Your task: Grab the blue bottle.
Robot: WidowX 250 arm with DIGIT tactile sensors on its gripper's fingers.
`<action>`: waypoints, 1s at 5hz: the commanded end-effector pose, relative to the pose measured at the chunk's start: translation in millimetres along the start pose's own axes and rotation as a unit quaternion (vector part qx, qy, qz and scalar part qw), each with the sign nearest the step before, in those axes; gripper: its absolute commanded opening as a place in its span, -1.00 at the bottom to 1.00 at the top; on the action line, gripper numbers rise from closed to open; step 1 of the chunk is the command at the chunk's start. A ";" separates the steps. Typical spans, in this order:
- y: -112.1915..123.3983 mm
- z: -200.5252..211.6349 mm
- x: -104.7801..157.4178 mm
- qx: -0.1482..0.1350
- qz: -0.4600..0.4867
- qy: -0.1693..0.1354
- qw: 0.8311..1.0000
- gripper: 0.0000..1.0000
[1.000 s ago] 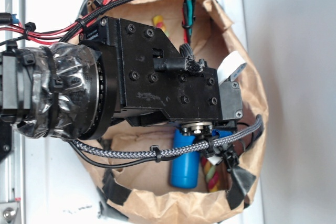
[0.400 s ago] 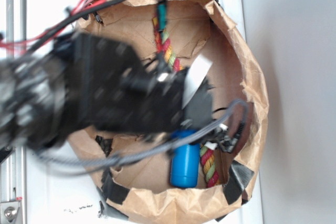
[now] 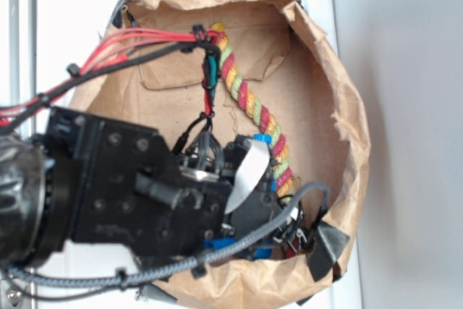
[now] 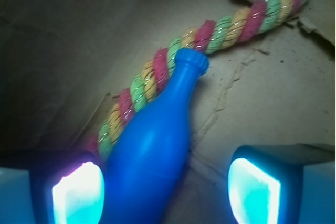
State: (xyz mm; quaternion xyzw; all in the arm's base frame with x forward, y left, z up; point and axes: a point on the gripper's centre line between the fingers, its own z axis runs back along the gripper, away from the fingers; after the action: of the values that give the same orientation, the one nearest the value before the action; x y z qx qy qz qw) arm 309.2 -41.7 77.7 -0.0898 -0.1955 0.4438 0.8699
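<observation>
In the wrist view the blue bottle [image 4: 157, 145] lies on the brown paper floor, cap pointing away, its neck against the red-yellow-green braided rope [image 4: 231, 22]. My gripper [image 4: 165, 195] is open, with the bottle's body between the jaws, close to the left pad [image 4: 77, 195] and well clear of the right pad [image 4: 253, 192]. In the exterior view the gripper [image 3: 249, 193] is down inside the paper bag and hides most of the bottle; only a sliver of blue [image 3: 218, 242] shows under it.
The brown paper bag's rolled rim [image 3: 351, 113] rings the work area. The rope [image 3: 249, 106] runs diagonally across the bag floor. Red and black cables [image 3: 130, 45] and a grey braided cable [image 3: 289, 215] trail from the arm. White table surrounds the bag.
The arm has swung toward the bag's lower side and dropped over the bottle, which is now mostly covered. The rope, hidden before, now shows along most of its length.
</observation>
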 end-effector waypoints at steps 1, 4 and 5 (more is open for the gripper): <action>-21.3 -16.4 0.0 0.000 -0.012 0.016 1.000 1.00; -9.7 -27.1 -8.1 0.067 -0.018 0.036 0.997 -1.00; -7.2 -9.6 7.9 0.042 -0.038 0.071 0.996 -1.00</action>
State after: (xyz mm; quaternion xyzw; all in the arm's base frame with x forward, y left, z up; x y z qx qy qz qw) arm 315.5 -46.0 52.9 -0.0526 -0.0891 0.4105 0.9060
